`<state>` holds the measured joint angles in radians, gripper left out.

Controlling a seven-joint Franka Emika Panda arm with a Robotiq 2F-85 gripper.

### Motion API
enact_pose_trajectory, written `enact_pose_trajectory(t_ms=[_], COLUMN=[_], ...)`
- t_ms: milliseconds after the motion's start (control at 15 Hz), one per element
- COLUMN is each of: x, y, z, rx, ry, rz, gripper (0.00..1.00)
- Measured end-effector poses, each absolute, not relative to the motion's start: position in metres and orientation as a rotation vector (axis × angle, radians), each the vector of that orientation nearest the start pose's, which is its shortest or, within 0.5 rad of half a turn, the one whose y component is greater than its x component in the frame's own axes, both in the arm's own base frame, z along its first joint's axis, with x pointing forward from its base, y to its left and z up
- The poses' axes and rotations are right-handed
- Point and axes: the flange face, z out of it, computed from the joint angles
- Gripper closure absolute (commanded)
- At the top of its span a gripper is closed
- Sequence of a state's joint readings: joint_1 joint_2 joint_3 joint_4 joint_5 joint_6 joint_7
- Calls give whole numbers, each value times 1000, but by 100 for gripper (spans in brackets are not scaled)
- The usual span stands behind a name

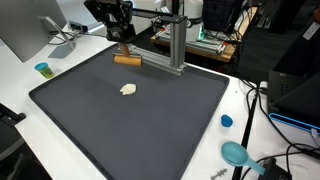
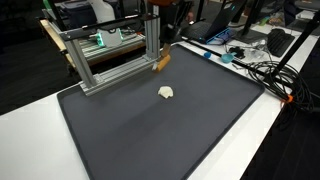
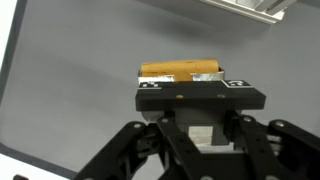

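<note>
One thing in the grip: a tan wooden roller (image 1: 127,60), clamped by its short handle at the fingertips of the black two-finger gripper (image 1: 124,48), jaws drawn in to the handle's width and no further. In the wrist view, the same roller (image 3: 182,71) lying sideways just beyond the black finger bar, grey surface behind it. In an exterior view, hanging slightly tilted (image 2: 161,62), well clear of a dark grey rectangular mat (image 1: 150,130). Nearer, toward the middle of the mat and well apart from the roller, a small cream-white crumpled lump (image 1: 128,89). Just beside the roller, along the mat's far edge, a silver aluminium extrusion frame (image 1: 176,45). Beneath the mat, a white table (image 1: 22,88). On the table left of the mat in an exterior view, a small teal cup (image 1: 43,69) near the foot of a grey monitor (image 1: 25,30). Right of the mat, a small blue round cap (image 1: 226,121) and, nearest of all, a teal round-headed object (image 1: 235,153). Farther right, a tangle of black cables (image 2: 262,70).
</note>
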<state>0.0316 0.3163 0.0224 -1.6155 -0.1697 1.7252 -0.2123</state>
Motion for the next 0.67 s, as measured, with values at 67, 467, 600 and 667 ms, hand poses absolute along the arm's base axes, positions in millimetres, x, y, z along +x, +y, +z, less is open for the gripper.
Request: enact_pose_trajectory(t_ms=[67,467,600,667], x=[629,631,635,637], y=[27,31,34,37], z=[430,422,412,406], rx=[-3190,-3131,-3114,-3102], ry=[-560,-743,-907,-989], rz=[347,355,382,396], gripper=[53,78,78,78])
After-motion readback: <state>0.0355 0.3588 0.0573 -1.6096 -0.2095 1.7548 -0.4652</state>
